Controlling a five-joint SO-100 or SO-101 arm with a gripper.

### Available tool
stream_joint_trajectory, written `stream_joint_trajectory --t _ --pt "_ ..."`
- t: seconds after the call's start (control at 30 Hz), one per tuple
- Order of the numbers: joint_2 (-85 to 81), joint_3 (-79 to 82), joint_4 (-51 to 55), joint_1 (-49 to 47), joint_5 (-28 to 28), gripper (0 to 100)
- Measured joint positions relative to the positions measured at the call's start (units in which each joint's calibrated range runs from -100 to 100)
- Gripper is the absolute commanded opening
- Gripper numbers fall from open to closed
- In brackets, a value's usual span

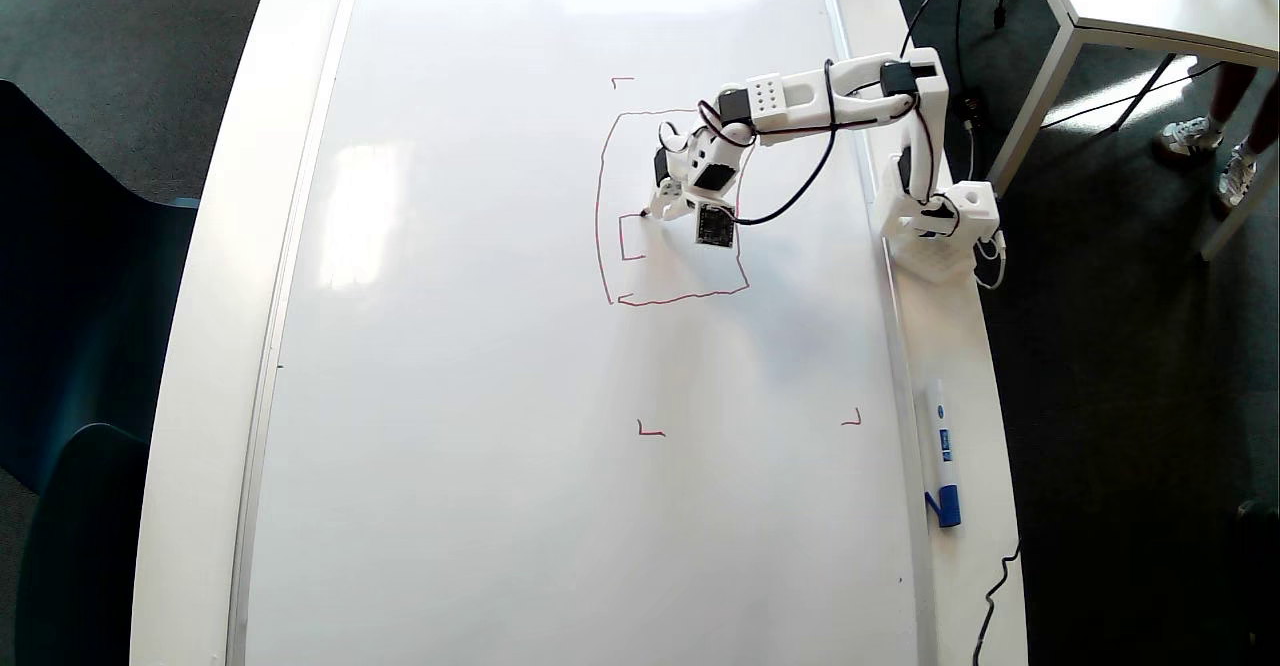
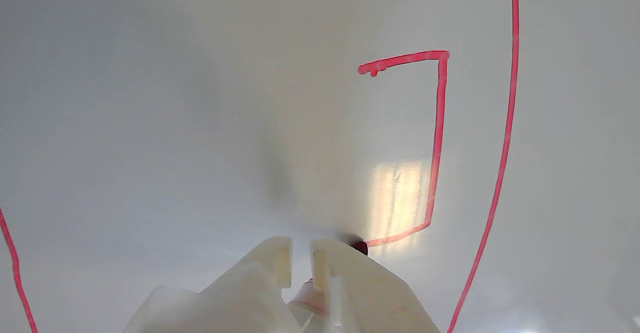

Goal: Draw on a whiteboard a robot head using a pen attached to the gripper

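Red-tipped pen (image 2: 359, 247) btwn jaws

Dark grey carpet floor (image 1: 120, 66) on both sides of my desk (image 1: 200, 346), which is long and white with a rounded edge. At left in the overhead view, two dark teal chairs (image 1: 70, 296) pushed close to it. Top right, a smaller white table (image 1: 1150, 6) on slim white legs, sunlight falling bright across its top and the floor beneath. Someone's feet in white sneakers (image 1: 1190, 136) stand beside it. Black cables (image 1: 1000, 586) trail over the carpet.
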Motion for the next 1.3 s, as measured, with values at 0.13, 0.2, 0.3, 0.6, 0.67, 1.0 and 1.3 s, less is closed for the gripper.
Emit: stream_joint_trajectory --t 0.13,0.2,0.3,0.6,0.67,1.0,1.3 --pt "-1.5 2.1 -0.1 0.0 0.0 1" --pt "-1.7 2.5 -0.1 0.0 0.0 1" --pt "-1.8 2.7 -0.4 0.0 -0.1 1" --pt "-1.9 3.0 -0.4 -3.8 -0.1 1" --pt "-2.0 2.9 -0.4 -4.4 -0.1 1" --pt "-2.0 2.4 -0.4 -6.7 -0.1 1" --pt "-1.9 2.3 -3.2 -7.5 -0.1 1"
